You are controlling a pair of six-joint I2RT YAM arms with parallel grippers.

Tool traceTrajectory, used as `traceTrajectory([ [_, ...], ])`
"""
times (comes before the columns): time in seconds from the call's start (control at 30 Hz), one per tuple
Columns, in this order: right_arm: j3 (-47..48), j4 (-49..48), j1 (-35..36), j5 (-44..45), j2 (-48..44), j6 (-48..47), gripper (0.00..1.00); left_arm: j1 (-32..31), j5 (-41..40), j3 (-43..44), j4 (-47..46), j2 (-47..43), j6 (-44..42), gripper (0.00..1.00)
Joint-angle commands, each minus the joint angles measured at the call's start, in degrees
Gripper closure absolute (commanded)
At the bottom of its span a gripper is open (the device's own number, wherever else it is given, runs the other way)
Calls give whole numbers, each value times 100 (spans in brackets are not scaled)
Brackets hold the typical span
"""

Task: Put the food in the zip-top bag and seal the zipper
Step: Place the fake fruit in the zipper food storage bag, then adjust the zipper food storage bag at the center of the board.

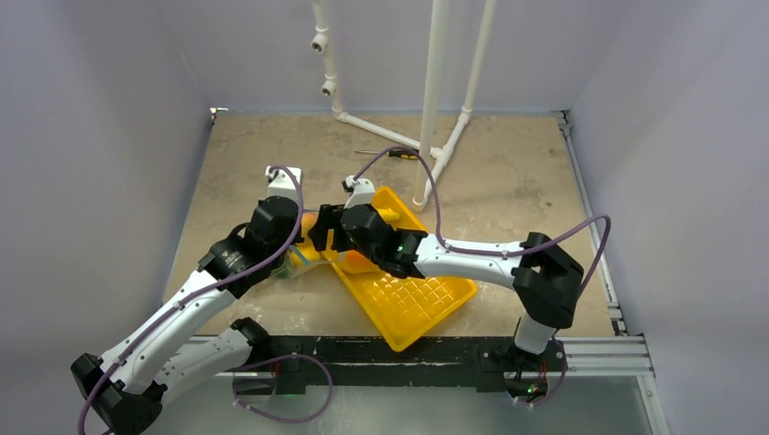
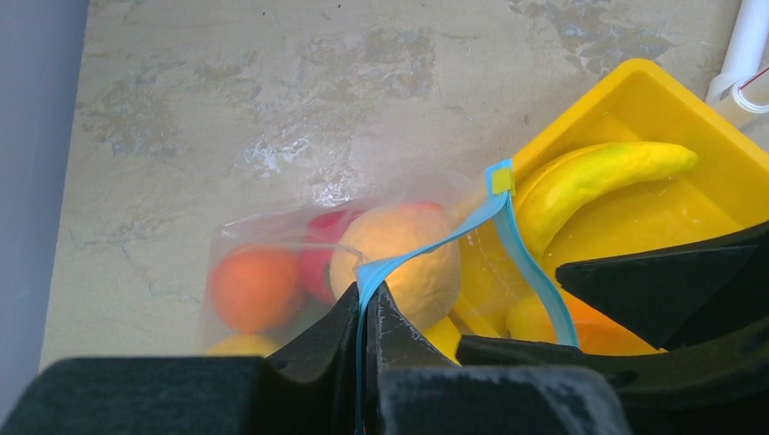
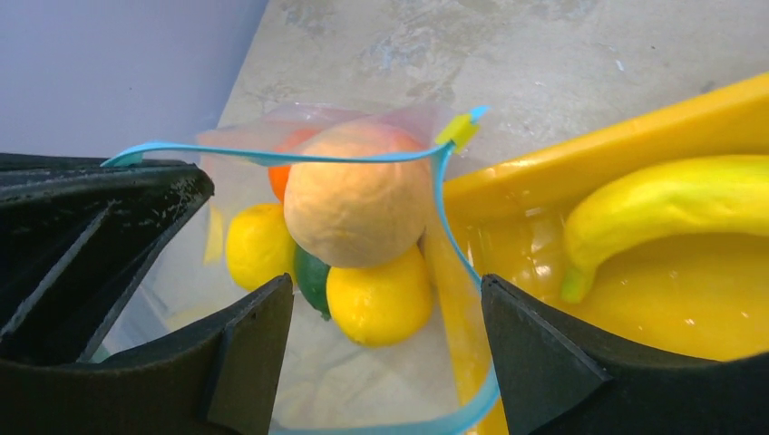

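— what am i looking at on the arms?
— i'm seeing white shells on the left arm point(image 1: 177, 317) and right arm point(image 1: 472, 260), with black joints and black bases point(image 1: 529, 372). purple cables point(image 1: 433, 204) are running along each one.
— and up close?
— the right gripper point(image 3: 385, 299) is showing matte black, wedge-shaped fingers point(image 3: 562, 362). a green light point(image 1: 400, 246) is glowing on its wrist.

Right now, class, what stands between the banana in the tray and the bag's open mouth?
The tray's yellow wall lies between the banana and the zip-top bag; the peach-coloured fruit also sits high in the mouth, crowding it.
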State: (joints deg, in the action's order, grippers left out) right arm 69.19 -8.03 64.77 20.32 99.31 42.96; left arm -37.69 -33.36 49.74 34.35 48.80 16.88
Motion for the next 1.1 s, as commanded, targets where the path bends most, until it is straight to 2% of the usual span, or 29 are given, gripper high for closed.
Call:
traceTrajectory([
  [0.0,-180,197,18,350,-549,106,23,-27,21,-21,-227,-3,-7,100],
  [0.23,-517,494,18,458,-1012,234,22,-23,19,-19,-236,32,-9,100],
  [0.53,-1051,449,17,5,-1183,837,23,-20,18,-13,-244,60,-10,100],
  [0.9,-958,-133,18,-453,-322,933,28,-25,8,-25,-223,36,8,100],
  [1.07,-675,-216,16,-404,16,834,37,-26,-10,-25,-209,34,12,100],
])
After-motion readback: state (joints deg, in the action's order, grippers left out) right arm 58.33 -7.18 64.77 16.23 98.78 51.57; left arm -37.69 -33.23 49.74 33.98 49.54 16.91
